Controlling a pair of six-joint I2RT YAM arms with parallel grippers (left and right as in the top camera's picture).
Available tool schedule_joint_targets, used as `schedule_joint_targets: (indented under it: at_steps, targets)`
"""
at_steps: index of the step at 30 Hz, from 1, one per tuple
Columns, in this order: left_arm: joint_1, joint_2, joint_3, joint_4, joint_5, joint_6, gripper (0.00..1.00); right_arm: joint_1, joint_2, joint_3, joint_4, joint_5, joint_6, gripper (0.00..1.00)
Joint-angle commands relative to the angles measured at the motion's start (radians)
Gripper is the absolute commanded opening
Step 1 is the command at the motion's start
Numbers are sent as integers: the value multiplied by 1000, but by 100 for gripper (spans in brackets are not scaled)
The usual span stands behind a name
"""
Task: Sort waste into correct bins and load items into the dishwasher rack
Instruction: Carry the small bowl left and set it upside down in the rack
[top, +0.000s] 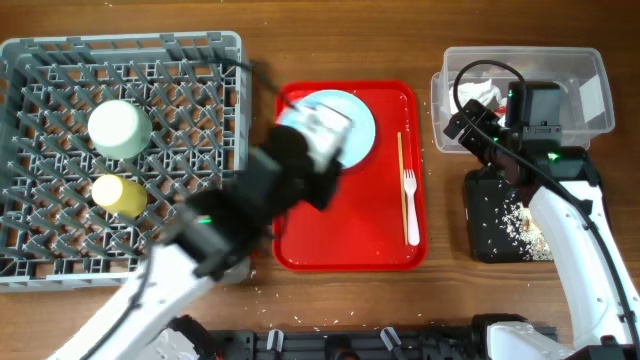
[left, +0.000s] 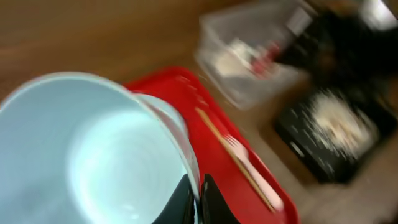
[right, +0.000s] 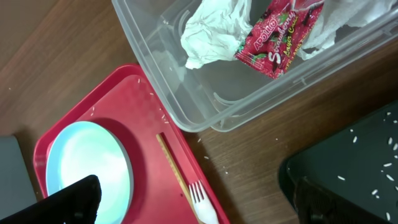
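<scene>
**Kid:** What is the left claw (left: 198, 194) doing?

**Helper:** It is pinching the rim of a pale blue bowl (left: 93, 149), one finger inside and one outside. The bowl is over the far left part of the red tray (top: 390, 250). It is lifted.

**Kid:** And the right claw (top: 460, 122)?

**Helper:** It hangs over the left end of the clear tub (top: 590, 70). It is spread. The napkin (right: 214, 28) and the red wrapper (right: 273, 31) lie in the tub. Rice (top: 520, 220) lies in the black tray (top: 490, 240), just on the near side of the tub.

**Kid:** What could go wrong?

**Helper:** I think the bowl goes into the rack (top: 200, 60) on the left. Only a thin edge is held, so the bowl may tip or slip out. Carried too low, it could bump the rack's right wall.

**Kid:** Is there room?

**Helper:** Yes. The other bowl (top: 120, 128) and the yellow cup (top: 118, 195) sit in the middle, so the right half has free pegs. The chopsticks (top: 401, 170) and fork (top: 410, 215) lie by the tray's right rim, apart from the bowl.
</scene>
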Motion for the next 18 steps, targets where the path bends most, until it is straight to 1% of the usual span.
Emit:
schedule_joint_targets:
  at_steps: [1,2,3,4,6,8,11,13,15,17,18]
  targets:
    - [279,-94,8,-16,23,-124,4,-3,6,0,2,9,7,99]
    - [390,-103,8,-16,87,-149,4,-3,6,0,2,9,7,100]
    - [459,-105,8,-16,130,-163,4,-3,6,0,2,9,6,100]
    - [556,-102,8,-16,202,-190,4,-3,6,0,2,9,7,100]
    - [784,-72,8,-13,385,-240,4,-3,6,0,2,9,7,100]
    - [994,-26,8,18,603,-254,4,-3,6,0,2,9,7,100]
    - [1233,71,8,91,882,-336,4,-3,6,0,2,9,6,100]
    - [1384,196,8,129,1028,-393,4,-3,6,0,2,9,7,100]
    - [1475,317,8,137,1141,-456,4,-3,6,0,2,9,7,100]
    - [1550,451,8,168,1287,-471,4,-3,6,0,2,9,7,100]
    - [1569,497,8,169,1328,-470,4,-3,6,0,2,9,7,100]
